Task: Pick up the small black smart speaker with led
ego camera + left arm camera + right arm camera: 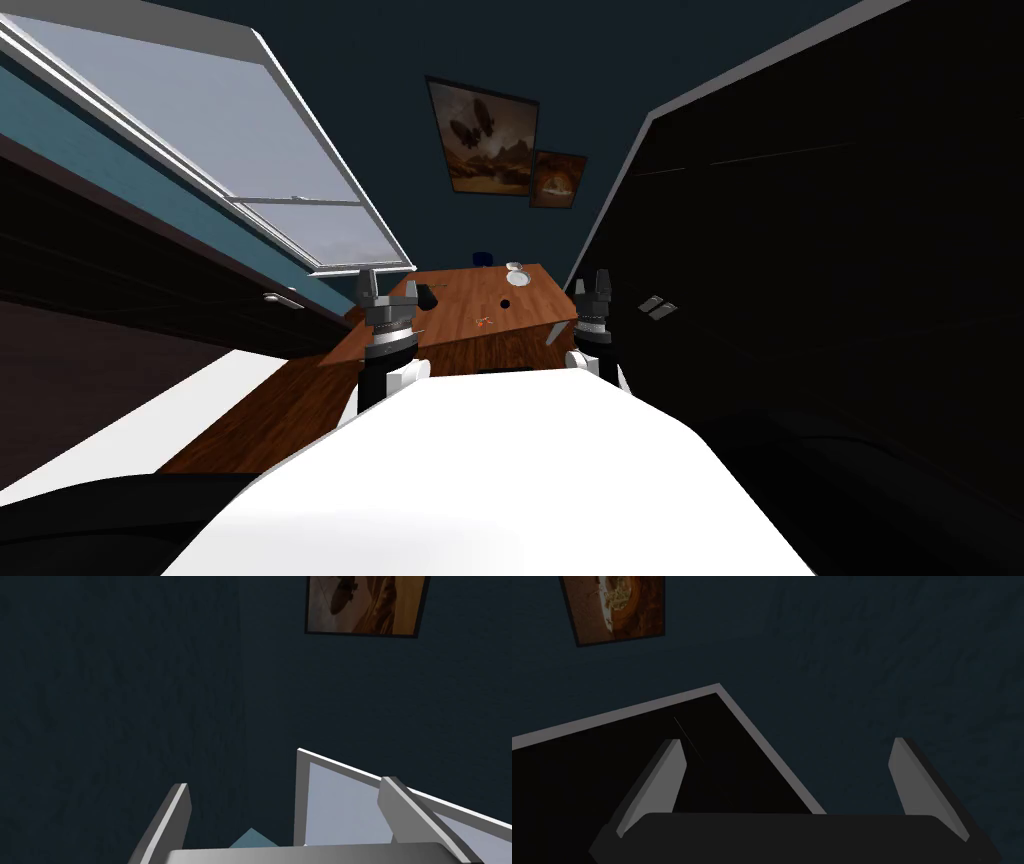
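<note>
Speaker: the small black round speaker [506,303] is sitting on the brown wooden counter [470,340], out on its near half and nearer its right side, touching nothing else.
Left hand [388,290]: it is hanging raised over the near left part of the counter, well apart from the speaker. In the left wrist view the left hand [290,811] is showing its two grey fingers [170,816] spread wide with nothing between them.
Right hand [593,287]: it is hovering raised beside the counter's right edge, apart from the speaker. In the right wrist view the right hand [789,783] is likewise standing with fingers [662,786] parted and gripping nothing.
Near the speaker: a white bowl [517,275] is lying just beyond it, toward the far edge. A small orange thing [484,321] is lying on the near side of it, too small to name.
Elsewhere on the counter: a taller black object [427,296] is standing close to the left hand, and a dark blue item [483,259] is sitting at the far edge.
Surroundings: a large window [250,130] is running along the left, and two framed pictures [483,135] are hanging on the dark wall behind the counter.
</note>
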Robot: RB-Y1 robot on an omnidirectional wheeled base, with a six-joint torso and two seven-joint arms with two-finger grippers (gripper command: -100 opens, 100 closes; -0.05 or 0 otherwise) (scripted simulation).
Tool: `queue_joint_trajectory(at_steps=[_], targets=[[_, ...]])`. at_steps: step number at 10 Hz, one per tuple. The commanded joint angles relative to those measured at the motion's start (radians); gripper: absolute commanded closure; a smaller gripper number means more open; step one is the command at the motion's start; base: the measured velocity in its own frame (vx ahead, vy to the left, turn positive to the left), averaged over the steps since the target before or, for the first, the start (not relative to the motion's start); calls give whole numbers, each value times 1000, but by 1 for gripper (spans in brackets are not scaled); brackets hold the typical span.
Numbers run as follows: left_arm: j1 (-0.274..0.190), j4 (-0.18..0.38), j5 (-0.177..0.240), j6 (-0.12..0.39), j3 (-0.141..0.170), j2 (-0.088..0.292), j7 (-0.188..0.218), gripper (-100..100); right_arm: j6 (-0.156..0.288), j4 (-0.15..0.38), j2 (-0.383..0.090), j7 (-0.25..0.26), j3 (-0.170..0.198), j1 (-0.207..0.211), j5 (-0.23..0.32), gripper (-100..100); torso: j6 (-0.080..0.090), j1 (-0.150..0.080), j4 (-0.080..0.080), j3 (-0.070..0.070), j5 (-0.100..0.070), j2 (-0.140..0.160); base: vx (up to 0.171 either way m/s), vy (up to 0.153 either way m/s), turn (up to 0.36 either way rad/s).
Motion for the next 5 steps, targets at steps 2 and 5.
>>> queue_joint_trajectory(at_steps=[2,5], targets=[[0,0,0,0,0,0,0,0,0,55,-52,23,40,20,23,-100,0,2,0,1,0,1,-37,45,163],[0,0,0,0,0,0,0,0,0,144,-119,56,102,51,59,-100,0,5,1,2,1,4,-65,79,187]])
